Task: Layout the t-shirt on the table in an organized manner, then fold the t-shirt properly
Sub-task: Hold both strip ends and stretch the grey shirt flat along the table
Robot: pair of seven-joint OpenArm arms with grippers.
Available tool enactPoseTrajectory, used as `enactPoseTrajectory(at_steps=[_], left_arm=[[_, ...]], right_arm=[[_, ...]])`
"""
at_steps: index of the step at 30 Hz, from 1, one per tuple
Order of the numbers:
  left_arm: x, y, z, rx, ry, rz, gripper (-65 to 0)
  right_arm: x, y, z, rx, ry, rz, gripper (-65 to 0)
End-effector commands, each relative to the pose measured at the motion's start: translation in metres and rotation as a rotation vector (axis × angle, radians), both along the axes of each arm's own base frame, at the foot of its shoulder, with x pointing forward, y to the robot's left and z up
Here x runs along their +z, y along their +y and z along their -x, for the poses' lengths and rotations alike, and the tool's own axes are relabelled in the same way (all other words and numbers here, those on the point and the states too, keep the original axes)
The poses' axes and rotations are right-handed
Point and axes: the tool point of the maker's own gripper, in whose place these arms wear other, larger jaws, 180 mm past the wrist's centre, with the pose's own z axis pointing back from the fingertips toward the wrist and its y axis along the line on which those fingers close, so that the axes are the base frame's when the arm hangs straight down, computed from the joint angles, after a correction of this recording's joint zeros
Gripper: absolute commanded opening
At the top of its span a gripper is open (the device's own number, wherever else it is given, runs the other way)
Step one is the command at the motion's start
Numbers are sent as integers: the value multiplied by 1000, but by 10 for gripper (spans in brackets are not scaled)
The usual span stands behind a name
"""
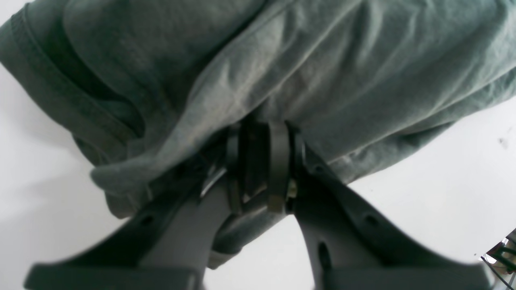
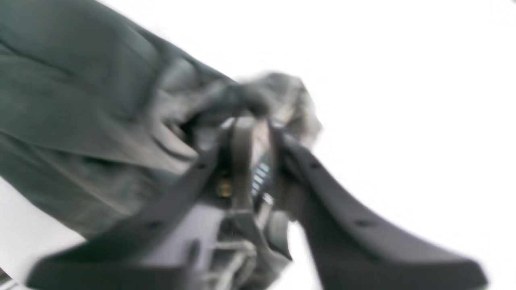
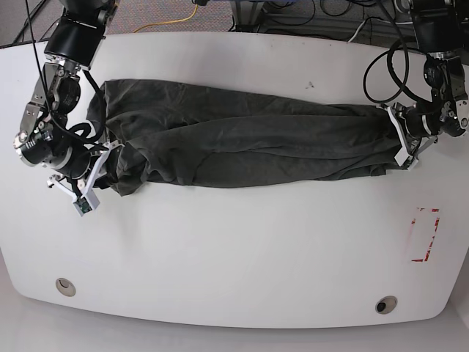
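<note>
stretched lengthwise across the far half of the table (image 3: pixel 234 242), the t-shirt (image 3: pixel 242 143) — dark grey-green, wrinkled, bunched into long folds running from one arm to the other. lay flat on the glossy white top, well apart from the red tape rectangle (image 3: pixel 423 235) near the front edge on the base view's right, and from the two grommet holes (image 3: pixel 65 286) along the near edge.

left gripper (image 1: pixel 258 133) at the cloth's end on the base view's right: jaws pressed close together, pinching a gathered edge of the fabric, with folds draped over and around the fingers (image 1: pixel 278 161). hemmed edge visible at the upper left of that wrist view, white tabletop beneath.

right gripper (image 2: pixel 256 121) at the opposite end, on the base view's left — wrist view heavily blurred. fingertips sat against a crumpled wad of the cloth, a narrow gap showing between them; could not tell whether the fabric was truly pinched or merely touching. rest of the shirt trailed off to the upper left of that view, over bright white surface.

cables (image 3: pixel 322 18) and floor beyond the table's far edge.
</note>
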Motion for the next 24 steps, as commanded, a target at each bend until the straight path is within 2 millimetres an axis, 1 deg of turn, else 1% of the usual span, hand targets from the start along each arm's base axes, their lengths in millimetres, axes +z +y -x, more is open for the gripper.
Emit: enactPoseTrajectory(at_steps=[1, 2, 3, 5, 6, 8, 13, 16, 19, 21, 24], left_arm=[[-7, 18, 15, -5, 77, -86, -576], [-7, 18, 15, -5, 77, -86, -576], [-7, 18, 15, -5, 77, -86, -576], [-7, 18, 15, -5, 77, -86, -576], [-7, 18, 15, -5, 77, -86, -576], [-7, 18, 15, -5, 77, -86, -576], [-7, 18, 15, -5, 77, -86, -576], [-7, 18, 15, -5, 77, -86, -576], [-7, 18, 15, -5, 77, -86, -576], [-7, 18, 15, -5, 77, -86, -576], [-7, 18, 15, -5, 77, -86, -576]], right_arm=[[8, -7, -12, -21, -35, -9, -341], [6, -8, -12, -26, -31, -9, -287], [4, -11, -13, -34, -32, -7, -219], [0, -12, -15, -44, -36, -13, -151], [-1, -13, -16, -48, -40, -17, -140], [-9, -14, -16, -58, -31, -29, -151], [-38, -15, -16, -95, 29, -103, -206], [-51, -13, -16, -111, 47, -152, -220], [-62, -12, -14, -124, 67, -182, -222], [-68, -7, -13, -127, 77, -203, -225], [-70, -3, -14, -129, 76, -218, -228]])
